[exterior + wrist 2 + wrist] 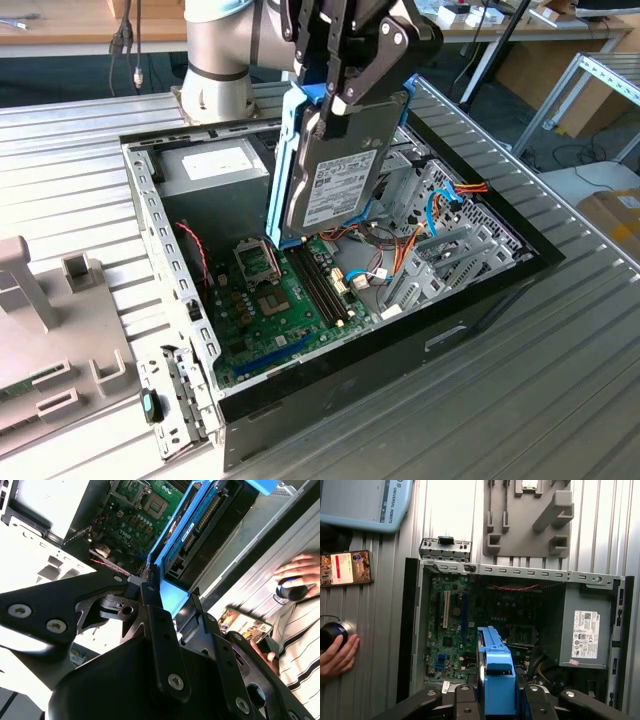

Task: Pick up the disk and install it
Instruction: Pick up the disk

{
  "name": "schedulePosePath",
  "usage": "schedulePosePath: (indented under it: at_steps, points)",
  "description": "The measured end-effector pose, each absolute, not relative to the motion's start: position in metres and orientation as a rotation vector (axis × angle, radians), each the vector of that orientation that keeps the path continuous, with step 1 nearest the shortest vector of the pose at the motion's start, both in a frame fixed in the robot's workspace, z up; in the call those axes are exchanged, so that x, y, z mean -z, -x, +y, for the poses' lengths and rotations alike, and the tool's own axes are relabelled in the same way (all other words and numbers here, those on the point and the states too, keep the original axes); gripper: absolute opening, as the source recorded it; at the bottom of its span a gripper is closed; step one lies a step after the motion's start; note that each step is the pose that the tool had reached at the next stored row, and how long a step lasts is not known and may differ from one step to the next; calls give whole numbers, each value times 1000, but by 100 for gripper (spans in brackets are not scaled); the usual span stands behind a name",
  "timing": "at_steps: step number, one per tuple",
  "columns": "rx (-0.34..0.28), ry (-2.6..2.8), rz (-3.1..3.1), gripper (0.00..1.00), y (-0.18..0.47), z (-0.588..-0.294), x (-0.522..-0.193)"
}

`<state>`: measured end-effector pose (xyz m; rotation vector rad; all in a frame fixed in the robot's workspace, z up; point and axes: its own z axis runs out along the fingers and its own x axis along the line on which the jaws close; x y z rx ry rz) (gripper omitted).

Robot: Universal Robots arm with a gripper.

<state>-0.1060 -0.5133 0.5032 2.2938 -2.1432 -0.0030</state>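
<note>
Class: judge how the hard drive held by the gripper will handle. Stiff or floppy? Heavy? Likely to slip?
Probably stiff: the hard drive hangs straight from the gripper without sagging. Likely heavy for its size, being metal-cased. Its smooth blue plastic rails might slip.

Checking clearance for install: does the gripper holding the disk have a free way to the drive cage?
Probably yes: the gripper holds the disk above the open case, though cables crowd the drive cage.

the disk (340,185) bears a white printed label, the power supply (587,627) another; neither print is legible.
</note>
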Motion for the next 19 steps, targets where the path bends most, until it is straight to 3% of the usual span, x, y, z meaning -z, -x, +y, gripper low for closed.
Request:
schedulePosePath:
  at_steps: [19]
  points:
    - [3,-2294,-2143,36,96,-513,-503]
